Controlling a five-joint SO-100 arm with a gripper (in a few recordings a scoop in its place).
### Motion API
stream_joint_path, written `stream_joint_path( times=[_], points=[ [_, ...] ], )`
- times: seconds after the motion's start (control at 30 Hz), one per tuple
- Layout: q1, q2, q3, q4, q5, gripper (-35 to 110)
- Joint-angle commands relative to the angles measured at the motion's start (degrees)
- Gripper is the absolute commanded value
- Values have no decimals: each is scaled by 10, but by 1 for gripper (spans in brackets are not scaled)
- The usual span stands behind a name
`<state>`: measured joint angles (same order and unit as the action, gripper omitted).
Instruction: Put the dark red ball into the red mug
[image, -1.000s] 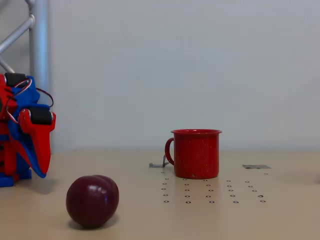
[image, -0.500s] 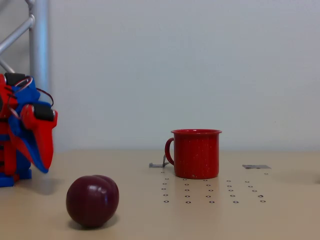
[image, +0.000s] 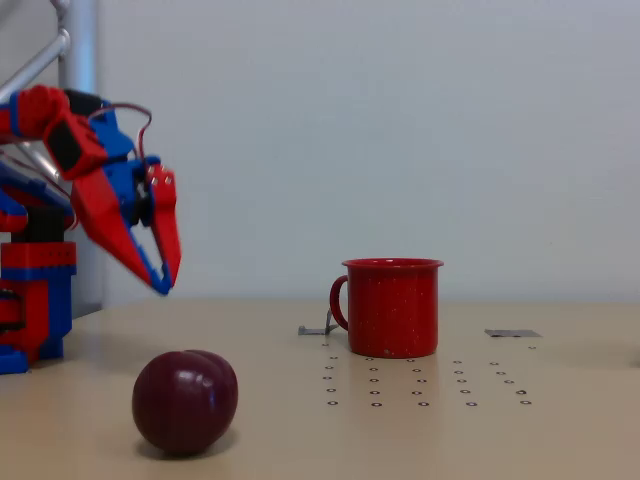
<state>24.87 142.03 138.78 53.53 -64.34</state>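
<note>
The pincer (image: 165, 278) is hanging behind the dark red ball (image: 185, 401), tips pointing down, the ball sitting on the table (image: 560, 430) in front and clear of it. Its fingers are shut, gripping nothing. The red mug (image: 390, 307) is standing well to the right

glossy maroon round ball (image: 185, 401): on beige table (image: 560, 430), front-left of red enamel mug (image: 392, 307) | red-and-blue gripper (image: 165, 272): above table, left of mug, up-left of ball, apart from both | small grey metal plate (image: 512, 333): right of mug
</note>
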Motion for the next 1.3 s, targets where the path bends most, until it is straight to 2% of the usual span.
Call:
stream_joint_path(
  times=[0.0,0.13,0.27,0.33,0.53,0.87,1.0,1.27],
  points=[
    [20,-16,-61,-34,-71,2],
    [63,-44,-83,-73,-172,14],
    [110,-79,-116,-82,-248,21],
    [143,-100,-126,-90,-253,33],
    [200,-166,-142,-168,-325,44],
    [235,-306,-131,-442,-333,47],
    [255,-352,-142,-485,-350,47],
    [275,-417,-157,-503,-366,45]
  ],
)
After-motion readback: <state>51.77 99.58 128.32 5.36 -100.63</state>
